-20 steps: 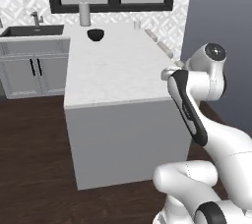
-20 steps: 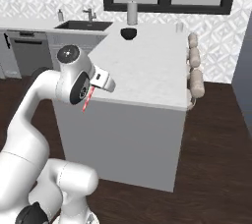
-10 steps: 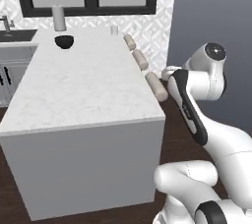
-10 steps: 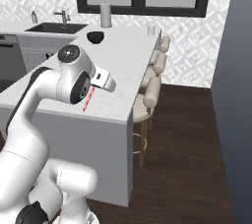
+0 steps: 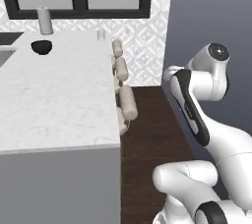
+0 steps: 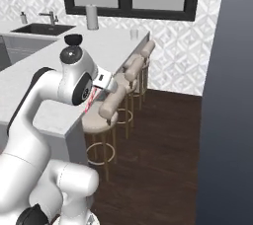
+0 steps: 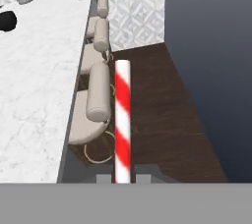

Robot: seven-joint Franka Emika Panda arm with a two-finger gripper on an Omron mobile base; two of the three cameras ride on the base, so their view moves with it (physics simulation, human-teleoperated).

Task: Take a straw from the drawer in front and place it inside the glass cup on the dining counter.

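Hand view: straw point(image 7: 122, 120) clamped in gripper point(image 7: 122, 178) jaws, long axis vertical mid-frame, tip pointing up beside stools point(image 7: 98, 98), counter point(image 7: 34, 85) left.

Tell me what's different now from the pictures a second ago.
The base has driven and turned: the dining counter has slid left across both base views, and the stools and dark floor along its right side have come into view. Nothing on the counter moved by itself. The hand stays shut on the straw, held out from the arm as before; the glass cup and bowl sit where they were.
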